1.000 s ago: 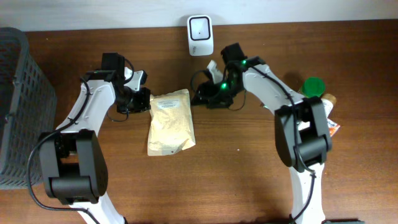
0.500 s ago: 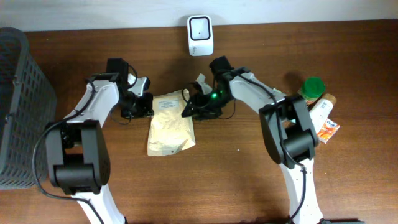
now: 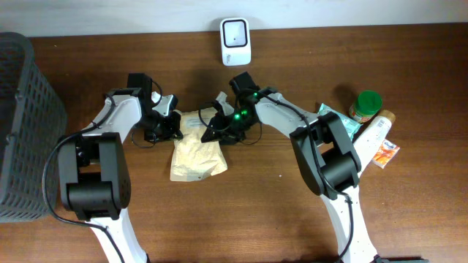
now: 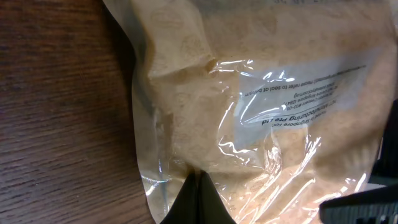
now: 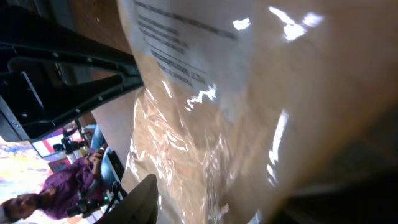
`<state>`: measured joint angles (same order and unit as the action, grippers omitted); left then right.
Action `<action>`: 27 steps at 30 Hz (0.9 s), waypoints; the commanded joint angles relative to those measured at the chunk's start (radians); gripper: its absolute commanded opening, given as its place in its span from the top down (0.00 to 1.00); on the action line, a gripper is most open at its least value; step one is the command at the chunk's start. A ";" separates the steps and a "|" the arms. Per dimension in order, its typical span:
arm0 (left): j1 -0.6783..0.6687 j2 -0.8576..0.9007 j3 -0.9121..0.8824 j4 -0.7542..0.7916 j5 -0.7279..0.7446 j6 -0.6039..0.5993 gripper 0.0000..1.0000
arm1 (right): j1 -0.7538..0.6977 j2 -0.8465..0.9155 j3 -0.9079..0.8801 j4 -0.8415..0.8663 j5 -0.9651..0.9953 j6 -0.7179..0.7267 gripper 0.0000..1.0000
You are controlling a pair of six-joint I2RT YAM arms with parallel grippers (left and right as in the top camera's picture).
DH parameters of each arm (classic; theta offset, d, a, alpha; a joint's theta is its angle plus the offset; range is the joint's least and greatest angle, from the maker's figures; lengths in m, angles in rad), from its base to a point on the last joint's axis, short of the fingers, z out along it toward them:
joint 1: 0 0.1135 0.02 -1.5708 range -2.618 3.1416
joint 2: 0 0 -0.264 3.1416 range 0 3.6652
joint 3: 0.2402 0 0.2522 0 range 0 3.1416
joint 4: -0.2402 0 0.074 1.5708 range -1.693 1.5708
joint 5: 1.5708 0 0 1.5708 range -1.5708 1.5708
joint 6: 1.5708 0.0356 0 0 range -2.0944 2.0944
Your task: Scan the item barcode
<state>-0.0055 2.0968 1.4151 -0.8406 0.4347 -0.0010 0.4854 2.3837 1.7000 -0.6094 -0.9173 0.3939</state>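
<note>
Overhead first: the clear plastic pouch of tan powder (image 3: 197, 150) lies flat on the brown wooden desk (image 3: 278, 212), on the near side of the white box scanner (image 3: 235, 33). The left fingers (image 3: 168, 126) sit at its far-left corner and the right fingers (image 3: 212, 131) at its far-right corner. The best play is to raise both corners evenly, keeping the film taut. There's bare desk towards the scanner. The grey mesh basket (image 3: 18, 109) on the left and the green-lidded jar (image 3: 368, 101) on the right are well apart.

Left wrist: the fingers are pressed together at the pouch's clear margin. I can't tell whether they've caught the film. The white printed label (image 4: 305, 93) is crinkled and glaring, so it needs flattening.

Right wrist: the pouch fills most of the view, with only one fingertip (image 5: 144, 199) showing, and a black part of the robot and the room beyond on the left. Spread or pinching, I cannot tell.
</note>
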 commanded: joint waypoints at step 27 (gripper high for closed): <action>0.011 0.011 0.031 0.018 -0.012 0.013 0.99 | 0.166 -0.491 -0.006 -0.570 1.579 -0.195 0.96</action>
<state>0.0017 2.1078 1.4250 -0.8249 0.4267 -0.0006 0.5671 1.8381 1.7000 -1.1126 0.1665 0.2176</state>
